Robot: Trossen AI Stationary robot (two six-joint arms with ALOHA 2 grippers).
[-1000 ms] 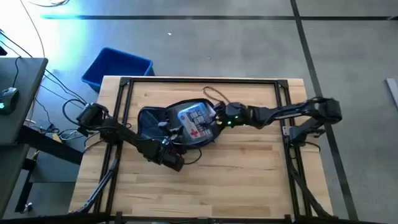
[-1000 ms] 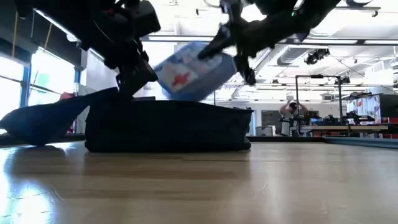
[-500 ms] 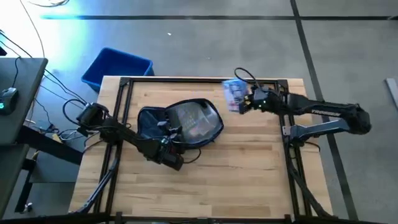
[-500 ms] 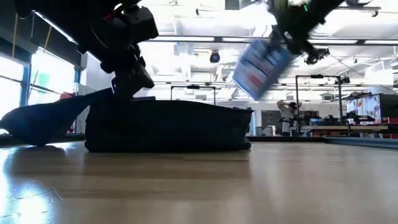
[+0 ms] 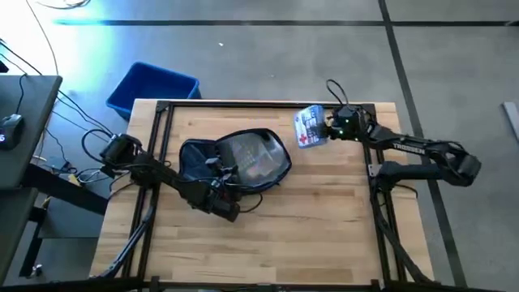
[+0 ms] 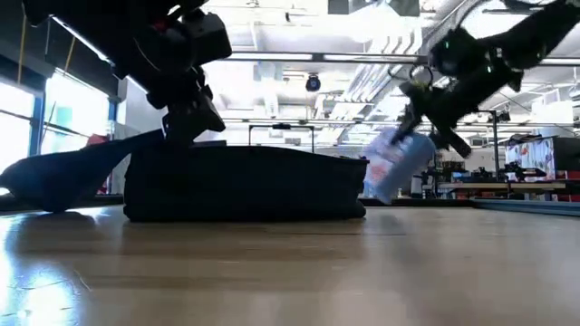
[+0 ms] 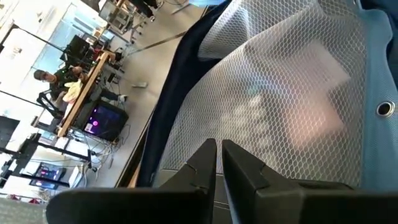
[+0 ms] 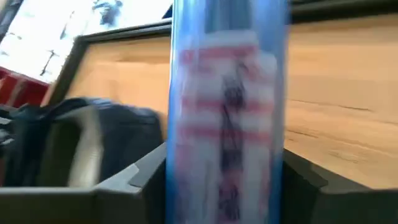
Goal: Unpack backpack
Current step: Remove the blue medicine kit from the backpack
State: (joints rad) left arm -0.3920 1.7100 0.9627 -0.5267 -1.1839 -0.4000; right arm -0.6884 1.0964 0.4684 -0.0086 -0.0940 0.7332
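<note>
The dark navy backpack (image 5: 235,162) lies flat on its back at the table's middle, its top open and pale mesh lining (image 7: 280,93) showing. My left gripper (image 5: 225,174) is shut on its fabric at the near-left side. My right gripper (image 5: 328,127) stands near the table's far right, shut on a blue-and-white pouch with a red cross (image 5: 308,127). The pouch hangs tilted below that gripper (image 6: 426,109), its lower end (image 6: 381,195) close over the tabletop. My left gripper pinches the backpack's top fabric (image 6: 177,136) between its two fingers, coming from above and pointing down. The fabric stands raised to a peak under the fingers while the rest of the backpack lies on the table. Which edge or layer it has is hidden by the fingers themselves. My right gripper pinches the pouch's flat faces (image 8: 227,155) between its two fingers, at the end nearest the table's right edge. It comes slanting down from the right. The pouch hangs tilted below the fingers; whether its lower end touches the table I cannot tell.
A bright blue plastic bin (image 5: 152,88) stands on the floor beyond the table's far left corner. A black frame (image 5: 259,104) runs along the table's far and side edges. Bare wood (image 5: 268,243) fills the near half of the table.
My right gripper has drawn the pouch up out of the backpack, carried it toward the table's far right, then lowered it close to the tabletop, still shut on it. The pouch has tipped from nearly level to hanging tilted. The backpack has stayed in place.
</note>
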